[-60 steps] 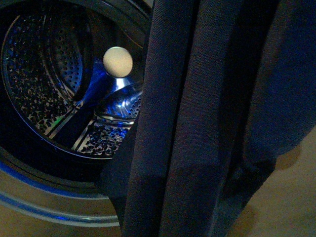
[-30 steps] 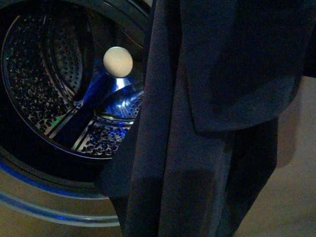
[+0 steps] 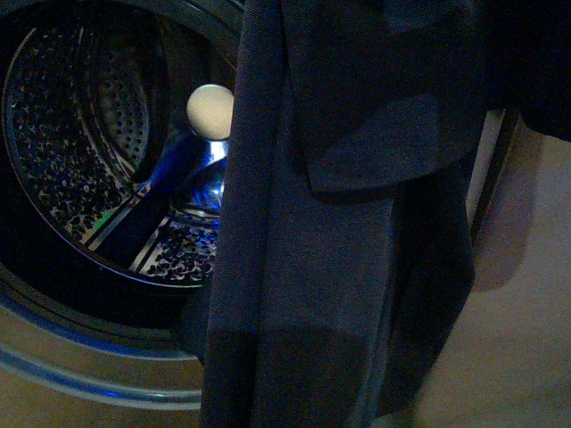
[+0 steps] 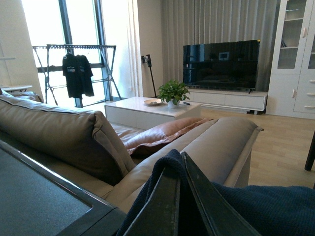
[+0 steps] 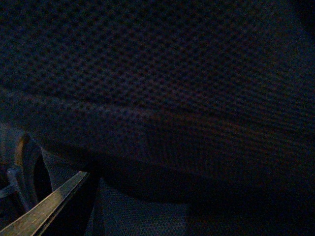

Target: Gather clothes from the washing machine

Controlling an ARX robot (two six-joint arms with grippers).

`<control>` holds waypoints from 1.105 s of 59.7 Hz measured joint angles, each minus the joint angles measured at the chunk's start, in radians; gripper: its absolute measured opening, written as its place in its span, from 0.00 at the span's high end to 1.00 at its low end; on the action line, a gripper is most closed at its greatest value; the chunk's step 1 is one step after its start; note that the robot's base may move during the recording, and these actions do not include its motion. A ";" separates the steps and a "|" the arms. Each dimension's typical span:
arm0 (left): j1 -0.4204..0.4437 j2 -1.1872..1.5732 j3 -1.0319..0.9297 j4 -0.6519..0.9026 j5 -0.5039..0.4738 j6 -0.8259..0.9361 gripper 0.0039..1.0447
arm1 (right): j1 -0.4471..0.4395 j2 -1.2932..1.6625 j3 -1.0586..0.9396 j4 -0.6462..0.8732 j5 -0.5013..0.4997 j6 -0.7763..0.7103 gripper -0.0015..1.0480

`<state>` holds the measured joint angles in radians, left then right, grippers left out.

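Left fingers point(image 4: 204, 206) on knitted navy clothes point(image 4: 268, 209)

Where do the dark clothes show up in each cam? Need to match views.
Front view: clothes hang top to bottom through the middle, covering the right of the washing machine mouth.
Left wrist view: clothes bunched around the left gripper, nearest the camera.
Right wrist view: clothes fill nearly the whole dim picture.
Shared landmark: only the fabric itself; the washing machine shows in front and at the left edge of the right wrist view.
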<state>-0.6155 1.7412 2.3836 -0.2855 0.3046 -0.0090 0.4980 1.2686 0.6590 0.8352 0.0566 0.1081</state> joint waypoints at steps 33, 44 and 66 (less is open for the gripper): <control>0.000 0.000 0.000 0.000 -0.001 -0.002 0.83 | -0.051 0.065 0.047 0.068 0.062 -0.005 0.60; 0.000 0.000 0.000 0.000 -0.001 -0.003 0.54 | -0.115 0.038 0.047 0.080 0.046 -0.025 0.89; 0.000 0.000 0.004 0.000 -0.001 -0.002 0.04 | -0.378 -0.110 0.107 0.096 -0.048 -0.059 0.95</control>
<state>-0.6155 1.7412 2.3878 -0.2855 0.3035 -0.0109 0.1204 1.1587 0.7662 0.9310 0.0086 0.0494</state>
